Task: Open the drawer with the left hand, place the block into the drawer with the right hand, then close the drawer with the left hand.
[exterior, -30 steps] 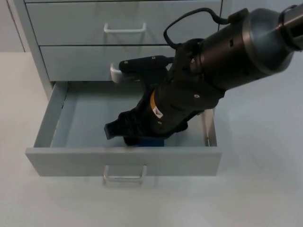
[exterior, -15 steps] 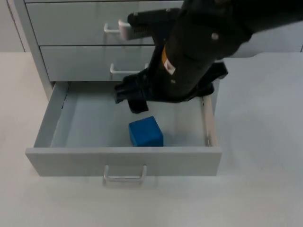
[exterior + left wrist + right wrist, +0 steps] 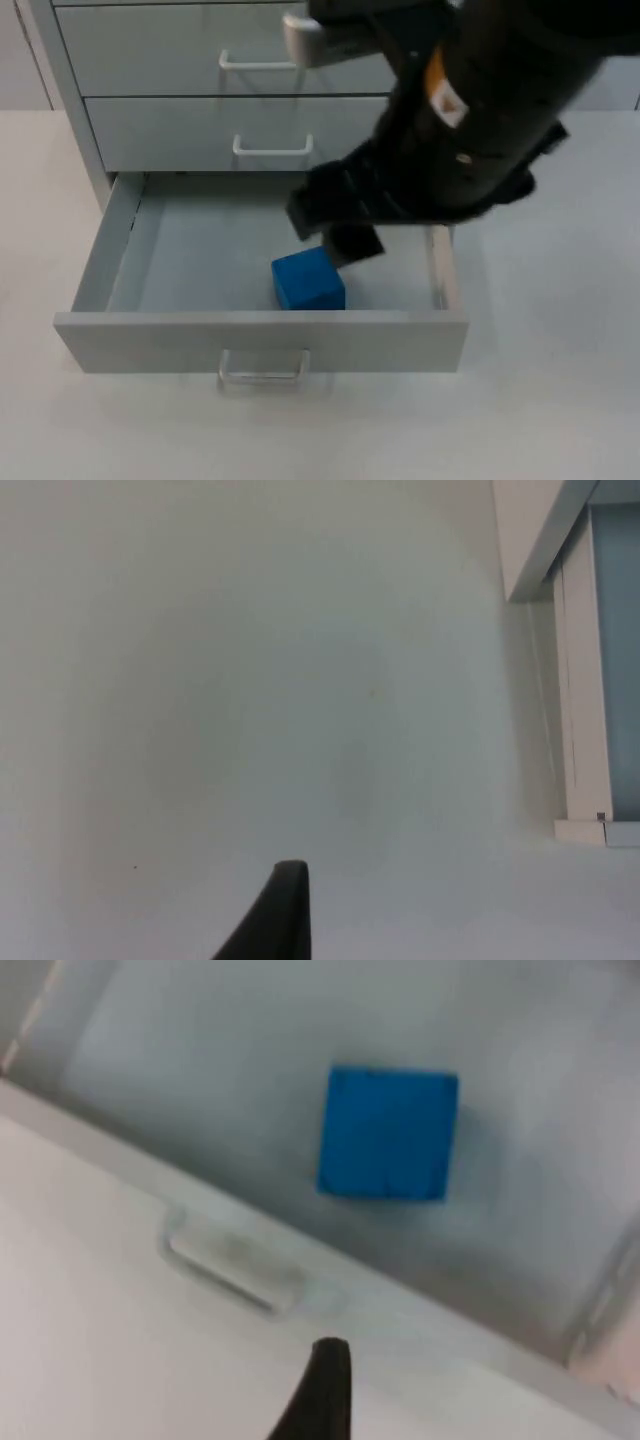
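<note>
A blue block (image 3: 308, 281) lies free on the floor of the open bottom drawer (image 3: 120, 250), close behind its front panel. My right gripper (image 3: 332, 228) hangs open above the drawer, just behind and over the block, holding nothing. In the right wrist view the blue block (image 3: 388, 1133) sits inside the drawer beyond the drawer front (image 3: 330, 1280) and its handle (image 3: 228, 1258). My left gripper (image 3: 286, 918) waits over bare white table (image 3: 250, 680), to the side of the cabinet's corner (image 3: 535, 540).
Two shut drawers with white handles (image 3: 262, 62) (image 3: 272, 148) stand above the open one in the grey cabinet. The open drawer's handle (image 3: 263, 372) faces the front. The bulky right arm (image 3: 480, 110) covers the drawer's back right part.
The right gripper let go of the blue block and rose out of the drawer, then swung rightward. The block stays where it was set down.
</note>
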Robot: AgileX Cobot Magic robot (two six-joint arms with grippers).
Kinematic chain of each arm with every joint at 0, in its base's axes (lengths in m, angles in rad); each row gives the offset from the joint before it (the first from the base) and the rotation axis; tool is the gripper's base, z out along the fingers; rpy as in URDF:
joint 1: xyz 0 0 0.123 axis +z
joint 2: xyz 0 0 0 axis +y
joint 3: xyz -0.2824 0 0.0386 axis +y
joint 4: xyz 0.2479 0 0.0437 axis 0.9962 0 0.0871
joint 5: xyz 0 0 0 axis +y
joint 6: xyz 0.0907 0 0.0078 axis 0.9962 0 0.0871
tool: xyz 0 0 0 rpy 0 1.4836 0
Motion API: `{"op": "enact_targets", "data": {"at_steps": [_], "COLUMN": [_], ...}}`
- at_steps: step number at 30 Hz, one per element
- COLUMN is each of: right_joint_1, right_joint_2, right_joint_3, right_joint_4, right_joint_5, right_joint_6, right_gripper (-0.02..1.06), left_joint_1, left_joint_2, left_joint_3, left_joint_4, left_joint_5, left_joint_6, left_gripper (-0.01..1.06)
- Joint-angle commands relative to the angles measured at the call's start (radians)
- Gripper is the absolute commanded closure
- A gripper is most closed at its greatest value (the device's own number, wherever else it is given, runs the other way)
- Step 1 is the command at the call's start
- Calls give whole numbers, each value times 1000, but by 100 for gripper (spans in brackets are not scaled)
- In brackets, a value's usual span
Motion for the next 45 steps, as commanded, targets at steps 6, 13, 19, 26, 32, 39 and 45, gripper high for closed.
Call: {"op": "enact_targets", "data": {"at_steps": [6,13,19,26,32,39,45], "right_joint_1": [4,4,4,-45,-129,-268,-381], "right_joint_2": [-144,-221,-224,-224,-224,-224,-224], "right_joint_3": [179,252,254,254,254,254,254], "right_joint_4": [9,12,16,114,223,353,372], "right_joint_5": [-58,-63,-63,-61,-54,-2,28], "right_joint_6": [-6,-3,-18,-118,-250,-430,-482], "right_gripper": [27,27,27,27,27,27,27], "left_joint_1": [-1,-1,-1,-1,-1,-1,-1], "left_joint_2": [-5,-5,-5,-5,-5,-5,-5], "left_joint_3": [4,4,4,4,4,4,4], "left_joint_4": [-19,-19,-15,-13,-13,-13,-19], "left_joint_5": [-1,0,5,7,7,6,6], "left_joint_6": [0,0,0,2,2,12,19], "left_gripper": [0,0,0,0,0,0,0]}}
